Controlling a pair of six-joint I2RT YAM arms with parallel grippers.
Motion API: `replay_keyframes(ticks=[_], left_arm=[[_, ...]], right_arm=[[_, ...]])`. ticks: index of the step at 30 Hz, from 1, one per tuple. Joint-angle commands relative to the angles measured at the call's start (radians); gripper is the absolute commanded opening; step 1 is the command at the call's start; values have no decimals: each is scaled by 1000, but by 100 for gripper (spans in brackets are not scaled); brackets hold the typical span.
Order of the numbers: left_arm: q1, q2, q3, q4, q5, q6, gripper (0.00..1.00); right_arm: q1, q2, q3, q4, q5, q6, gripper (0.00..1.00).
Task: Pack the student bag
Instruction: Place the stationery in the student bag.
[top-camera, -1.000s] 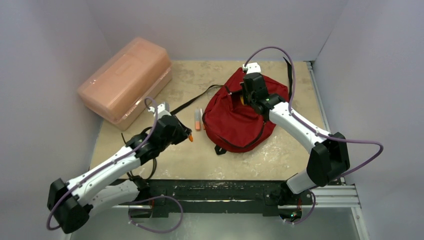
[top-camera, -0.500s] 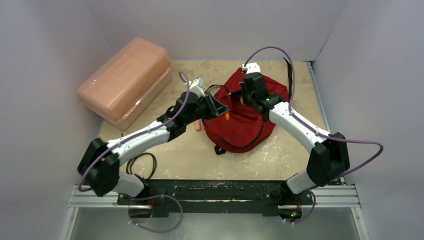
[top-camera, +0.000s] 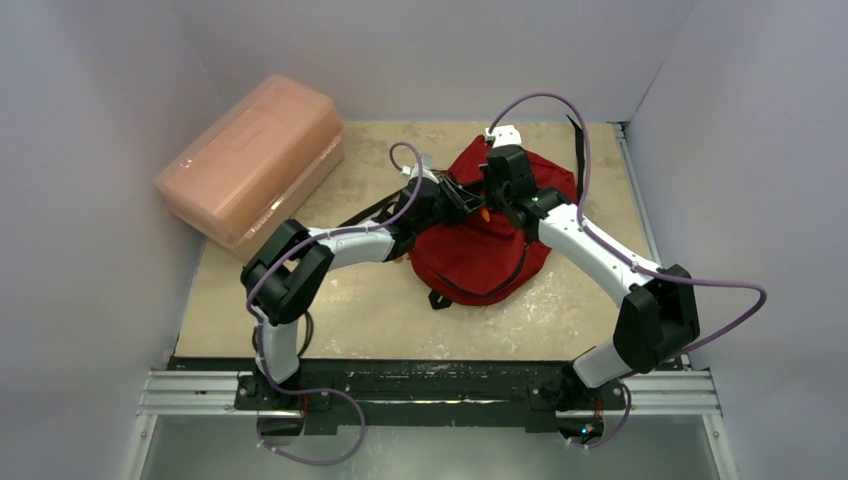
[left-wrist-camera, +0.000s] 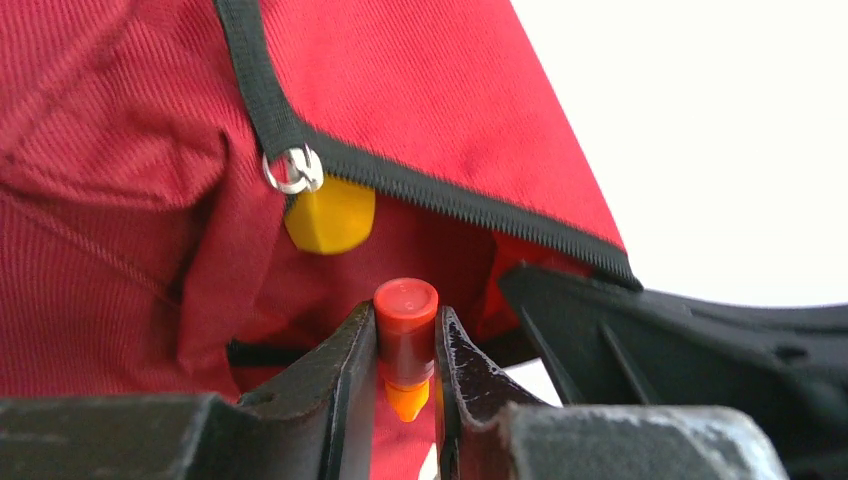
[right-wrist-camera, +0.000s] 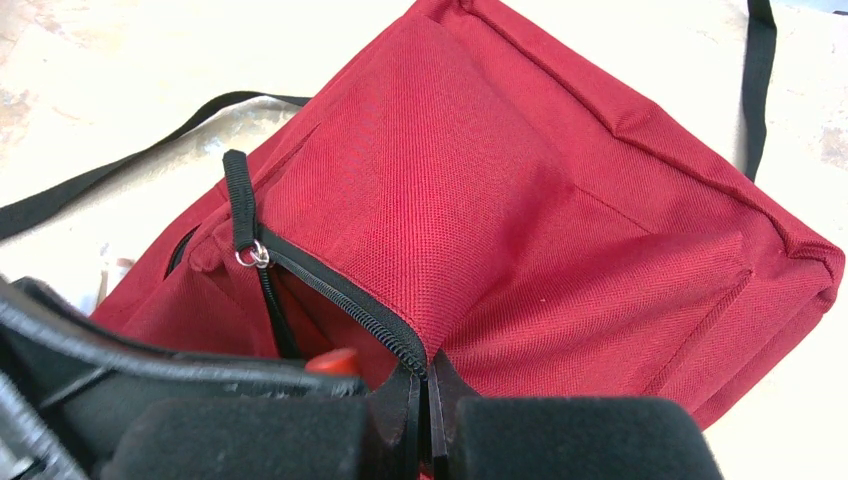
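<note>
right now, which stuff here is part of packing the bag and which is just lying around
In the job: student bag, its zipper edge pinched by the right gripper; orange marker, clamped in the left gripper at the bag's opening.
Lying about: pink box on the table's far left, untouched.

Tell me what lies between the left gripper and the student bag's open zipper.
A red marker with an orange tip, clamped in the left gripper, sits just before the student bag's unzipped opening. The left wrist view shows it.
</note>
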Motion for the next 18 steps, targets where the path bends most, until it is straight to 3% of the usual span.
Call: replay_keyframes(ticks=[1, 3, 7, 10, 11, 12, 15, 18], left_arm=[[-10, 43, 112, 72, -138, -84, 0], [-12, 73, 156, 20, -184, -129, 0], [-19, 115, 298, -249, -242, -237, 0], [-26, 130, 362, -364, -268, -252, 25], [-29, 127, 367, -377, -269, -251, 40], [-30, 123, 367, -395, -272, -257, 49], [-34, 111, 370, -436, -266, -248, 61], [-35, 73, 343, -444, -262, -215, 64]], right_arm=[[14, -41, 36, 65, -36, 22, 0], [13, -41, 34, 64, -35, 20, 0], [13, -46, 39, 57, -7, 12, 0], [12, -55, 31, 67, -4, 9, 0], [13, -54, 34, 64, -4, 8, 0], [13, -52, 36, 63, -4, 7, 0], [13, -52, 36, 63, -4, 7, 0], [12, -52, 34, 63, -3, 6, 0]])
